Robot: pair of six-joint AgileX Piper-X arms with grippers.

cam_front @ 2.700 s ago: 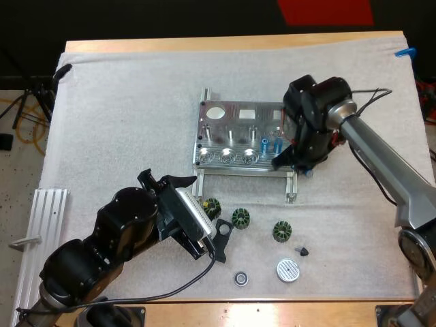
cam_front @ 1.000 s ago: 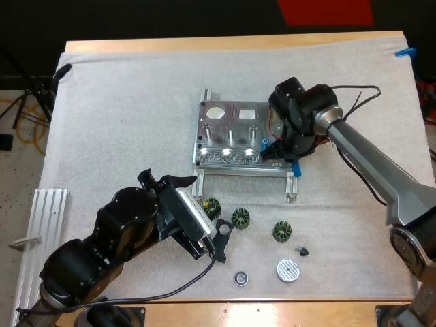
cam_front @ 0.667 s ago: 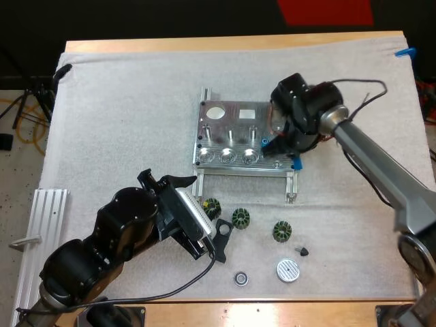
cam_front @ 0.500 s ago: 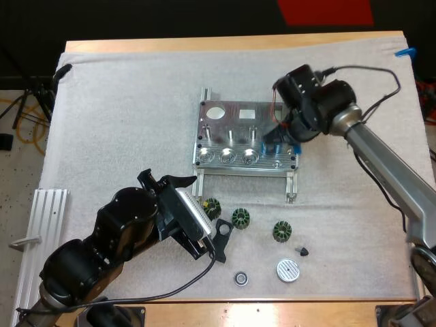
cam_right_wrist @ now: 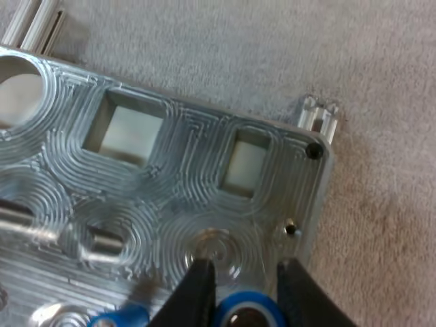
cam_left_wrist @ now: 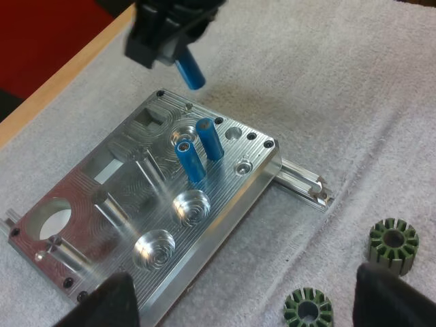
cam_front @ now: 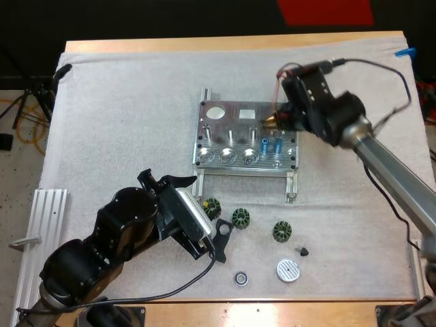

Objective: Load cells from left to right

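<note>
Right wrist view: right claw [cam_right_wrist: 244, 293] pinches a blue cylinder [cam_right_wrist: 246, 315] over the 2 o'clock corner of the fixture [cam_right_wrist: 136, 184]. Left wrist view adds two standing cylinders [cam_left_wrist: 190, 162]; left claw [cam_left_wrist: 245, 289] gapes, empty.

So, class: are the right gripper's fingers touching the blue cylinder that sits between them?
Touching. The right wrist view shows both fingers pressed against opposite sides of the blue cylinder, with no gap on either side, above the metal fixture.
</note>
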